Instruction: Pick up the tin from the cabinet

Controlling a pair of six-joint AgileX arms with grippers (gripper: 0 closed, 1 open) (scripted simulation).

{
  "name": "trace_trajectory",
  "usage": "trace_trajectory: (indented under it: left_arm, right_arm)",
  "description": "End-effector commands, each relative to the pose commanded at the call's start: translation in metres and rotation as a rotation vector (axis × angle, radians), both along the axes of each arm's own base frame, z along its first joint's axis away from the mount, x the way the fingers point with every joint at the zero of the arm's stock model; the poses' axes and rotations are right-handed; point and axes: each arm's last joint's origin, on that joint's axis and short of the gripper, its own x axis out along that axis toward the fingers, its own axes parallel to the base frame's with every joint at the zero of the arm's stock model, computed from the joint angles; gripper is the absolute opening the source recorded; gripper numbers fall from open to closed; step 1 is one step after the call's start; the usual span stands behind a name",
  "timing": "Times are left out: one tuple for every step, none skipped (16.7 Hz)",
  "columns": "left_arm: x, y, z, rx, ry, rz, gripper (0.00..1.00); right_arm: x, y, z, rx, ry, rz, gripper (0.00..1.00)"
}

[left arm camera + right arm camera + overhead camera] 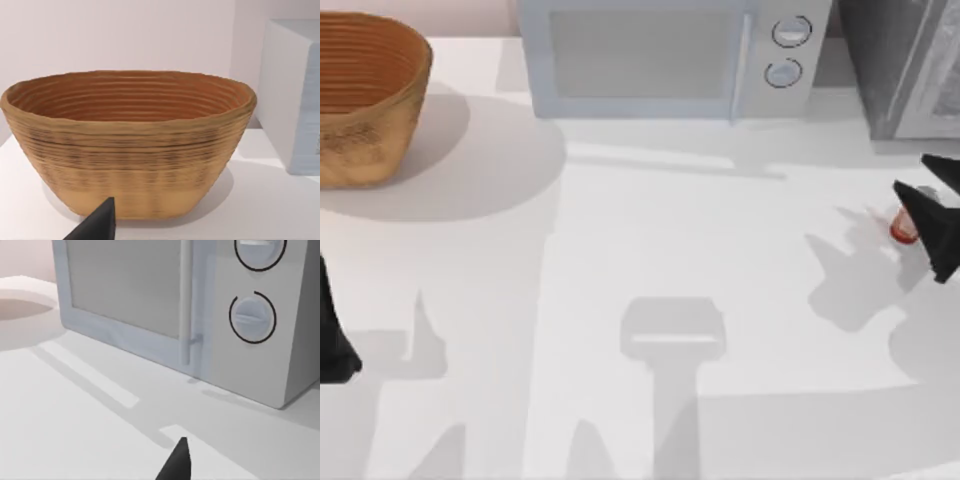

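desk [620, 260]: white surface, seen from above; several grey shadows are cast across it.

tin [903, 229]: small red can, found on the desk near the right edge of the top view, in front of the grey cabinet. it is partly covered by the right claw, and whether it is touched or gripped cannot be told.

right claw [920, 215]: black, located at the right edge of the top view, directly over and beside the tin. whether its fingers are spread or pressed together cannot be told. a single dark fingertip [176, 465] is seen in the right wrist view, pointed toward the microwave front.

left claw [335, 340]: black, parked at the left edge of the top view, well apart from the tin. its state cannot be told (one dark fingertip [97, 225] is seen in the left wrist view, in front of the basket).

basket [365, 100]: large woven brown bowl, set at the back left of the desk; ribbed inner wall is seen in the left wrist view [130, 145].

microwave [660, 55]: pale grey, placed at the back centre, door shut, with vertical handle and two round knobs [787, 50] on its right panel.

cabinet [905, 65]: grey unit at the back right, just beside the microwave.
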Motion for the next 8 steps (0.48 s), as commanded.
trace_trajectory:
  left_arm:
    - [0.0000,0.0000,0.0000,0.000,0.000,0.000,1.00]
    - [0.0000,0.0000,0.0000,0.000,0.000,0.000,1.00]
    - [0.0000,0.0000,0.0000,0.000,0.000,0.000,1.00]
    - [0.0000,0.0000,0.0000,0.000,0.000,0.000,1.00]
    - [0.0000,0.0000,0.0000,0.000,0.000,0.000,1.00]
    - [0.0000,0.0000,0.0000,0.000,0.000,0.000,1.00]
    - [0.0000,0.0000,0.0000,0.000,0.000,0.000,1.00]
    - [0.0000,0.0000,0.0000,0.000,0.000,0.000,1.00]
  right_arm:
    - [0.0000,0.0000,0.0000,0.000,0.000,0.000,0.90]
    - [0.0000,0.0000,0.0000,0.000,0.000,0.000,0.98]
    - [0.0000,0.0000,0.0000,0.000,0.000,0.000,1.00]
    - [0.0000,0.0000,0.0000,0.000,0.000,0.000,1.00]
    - [0.0000,0.0000,0.0000,0.000,0.000,0.000,1.00]
    - [0.0000,0.0000,0.0000,0.000,0.000,0.000,1.00]
    - [0.0000,0.0000,0.0000,0.000,0.000,0.000,1.00]
    - [0.0000,0.0000,0.0000,0.000,0.000,0.000,1.00]
